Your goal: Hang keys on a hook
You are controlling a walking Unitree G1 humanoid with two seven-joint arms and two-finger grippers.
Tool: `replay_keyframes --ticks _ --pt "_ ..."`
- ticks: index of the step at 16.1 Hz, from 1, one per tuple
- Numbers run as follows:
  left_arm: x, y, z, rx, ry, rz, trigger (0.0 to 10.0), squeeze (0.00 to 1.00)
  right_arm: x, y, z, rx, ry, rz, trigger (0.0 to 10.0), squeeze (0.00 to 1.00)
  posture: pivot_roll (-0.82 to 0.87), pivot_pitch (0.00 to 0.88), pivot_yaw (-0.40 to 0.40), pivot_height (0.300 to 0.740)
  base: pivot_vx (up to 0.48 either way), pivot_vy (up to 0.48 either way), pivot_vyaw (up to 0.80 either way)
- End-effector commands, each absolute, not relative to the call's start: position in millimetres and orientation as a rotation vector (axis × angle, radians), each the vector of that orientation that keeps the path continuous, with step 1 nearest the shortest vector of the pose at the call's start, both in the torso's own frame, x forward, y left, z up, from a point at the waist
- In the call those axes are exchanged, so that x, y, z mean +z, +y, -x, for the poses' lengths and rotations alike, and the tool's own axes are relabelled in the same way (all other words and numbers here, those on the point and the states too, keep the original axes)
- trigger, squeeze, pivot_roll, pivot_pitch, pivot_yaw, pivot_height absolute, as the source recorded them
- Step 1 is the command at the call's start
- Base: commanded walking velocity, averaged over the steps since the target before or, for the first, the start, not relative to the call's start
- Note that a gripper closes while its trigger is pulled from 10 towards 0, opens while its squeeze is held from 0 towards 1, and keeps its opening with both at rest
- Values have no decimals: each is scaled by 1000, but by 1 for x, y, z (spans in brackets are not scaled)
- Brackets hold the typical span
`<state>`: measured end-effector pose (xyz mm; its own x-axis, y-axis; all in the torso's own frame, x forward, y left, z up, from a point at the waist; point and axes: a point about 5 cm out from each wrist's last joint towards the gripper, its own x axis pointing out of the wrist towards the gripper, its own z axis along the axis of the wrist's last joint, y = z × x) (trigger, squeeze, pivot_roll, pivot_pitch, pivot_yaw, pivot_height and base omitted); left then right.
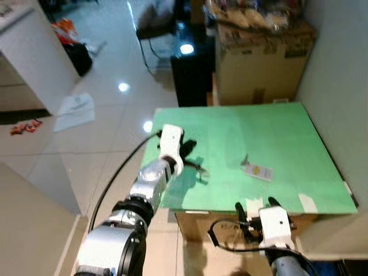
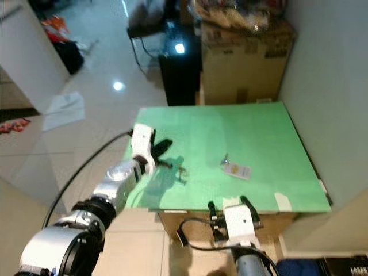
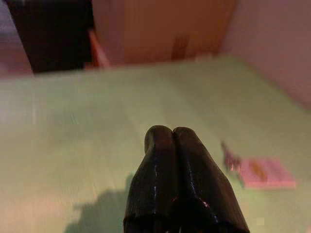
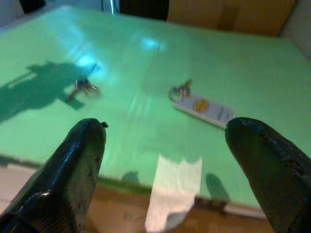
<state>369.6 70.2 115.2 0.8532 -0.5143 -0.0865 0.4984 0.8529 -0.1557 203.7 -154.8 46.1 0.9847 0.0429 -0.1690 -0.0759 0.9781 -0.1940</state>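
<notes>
Over the table's near edge, the right gripper [image 4: 165,160] is hovering with its fingers spread wide, gripping nothing. Just beyond it the keys [image 4: 182,90] with their white tag [image 4: 206,108] are lying flat near the middle of the green table [image 1: 276,132]. Above the left edge, the left gripper [image 3: 172,141] is pointing inward, fingers pressed together and empty; a small metal piece [image 1: 200,171] is lying near it. Pinching flat keys could slide them, or catch only the tag.
</notes>
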Motion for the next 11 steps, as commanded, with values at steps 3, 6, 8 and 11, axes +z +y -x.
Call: replay_keyframes --ticks 3,6,8,11 --pt "132 82 -376 -539 48 145 0 0 54 -155 -223 62 118 179 10000 0 -302 0 145 740 0 0 0" --pt "117 78 -369 -524 80 1 10000 0 55 -152 -231 79 109 170 10000 0 -285 0 132 740 0 0 0" --pt "114 74 -366 -541 85 -25 10000 0 54 -152 -228 95 102 162 10000 1000 -288 0 133 740 0 0 0" --pt "114 67 -366 -566 86 -94 10000 0 41 -158 -212 58 163 175 10000 1000 -310 12 144 740 0 0 0"
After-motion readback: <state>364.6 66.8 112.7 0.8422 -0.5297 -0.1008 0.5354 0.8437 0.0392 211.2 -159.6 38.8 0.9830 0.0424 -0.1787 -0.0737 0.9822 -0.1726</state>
